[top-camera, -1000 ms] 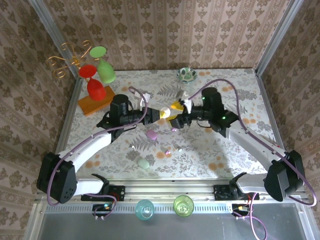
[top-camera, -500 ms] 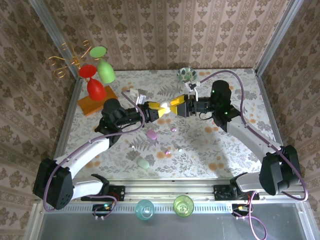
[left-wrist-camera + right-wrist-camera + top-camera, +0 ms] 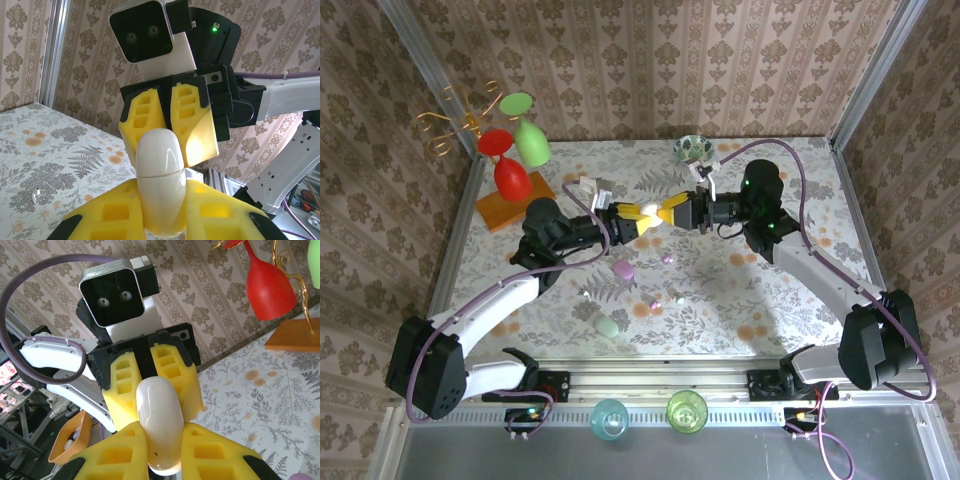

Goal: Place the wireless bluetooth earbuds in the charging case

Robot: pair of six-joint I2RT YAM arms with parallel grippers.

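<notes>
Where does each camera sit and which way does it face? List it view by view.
Top external: above and behind the bases, looking down on the table; both arms show, left gripper and right gripper tip to tip.
Left wrist: on the left arm, facing the right gripper; own yellow fingers below.
Right wrist: on the right arm, facing the left gripper; own fingers below.
Shared: both wrist views show the white case, pinched from both ends.

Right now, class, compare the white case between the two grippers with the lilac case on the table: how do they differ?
Colour: the white case is glossy white, the lilac case pale purple.
Support: the white case is clamped from both ends by the left gripper and the right gripper, raised above the table; the lilac case lies free on it.
Shared: both are rounded, pebble-like shells.
</notes>
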